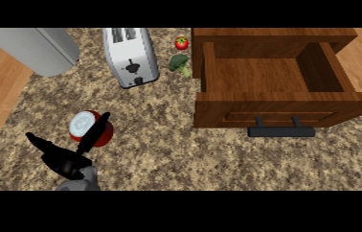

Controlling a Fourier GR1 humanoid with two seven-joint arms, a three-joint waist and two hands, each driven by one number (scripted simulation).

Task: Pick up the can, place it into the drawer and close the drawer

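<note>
A red can with a white top stands on the speckled counter at the lower left. My left hand shows at the lower left edge, open, its straight fingers pointing up and crossing the can's right side in the view. The thumb spreads out to the left. I cannot tell whether the fingers touch the can. At the right, the wooden drawer is pulled open with nothing inside. Its black handle faces me. My right hand is out of view.
A silver toaster stands at the back middle. A tomato and a piece of broccoli lie between it and the drawer. A grey rounded object fills the back left corner. Open counter separates can and drawer.
</note>
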